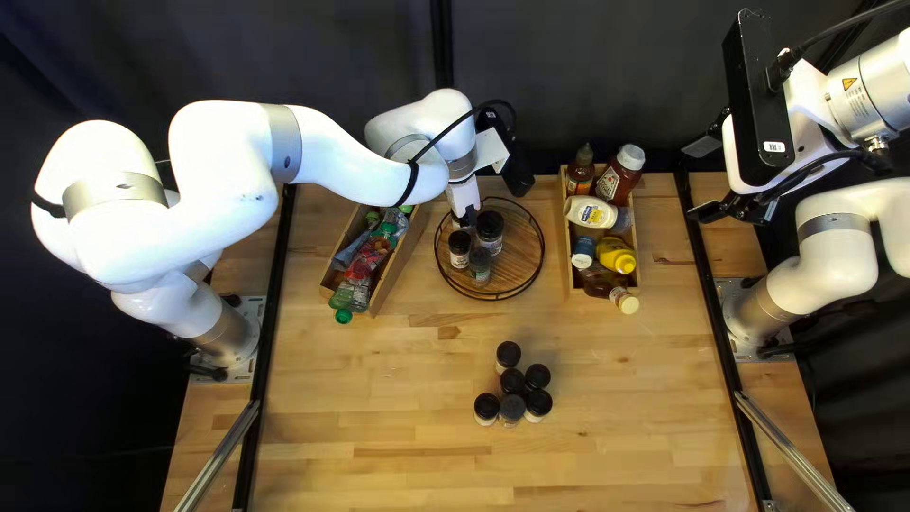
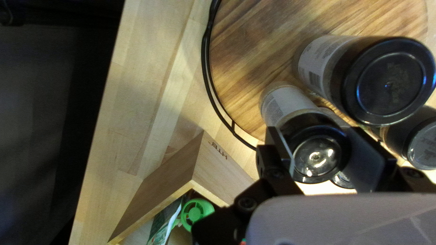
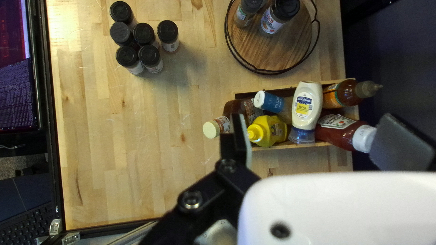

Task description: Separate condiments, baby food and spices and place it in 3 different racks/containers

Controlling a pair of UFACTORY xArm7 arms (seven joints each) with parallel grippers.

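Left tool (image 1: 464,213) grips a jar (image 2: 316,152), probably spice.

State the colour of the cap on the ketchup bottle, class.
The cap is white; it shows best in the right wrist view.

From my seat I see a pale wood-strip table (image 1: 379,398), a black rail (image 1: 256,379) running down its left side and another (image 1: 706,265) down its right. Directly on it, toward the far edge, are an angled wooden box (image 1: 403,256), a round wooden tray (image 1: 517,256) with a black wire rim, and a second wooden box (image 1: 566,270) to the tray's right. The angled box seems just short of the tray, though that spot is partly hidden from above. Nearer me, six black-lidded jars (image 1: 512,381) stand upright, five bunched, one just beside them on the tray's side.
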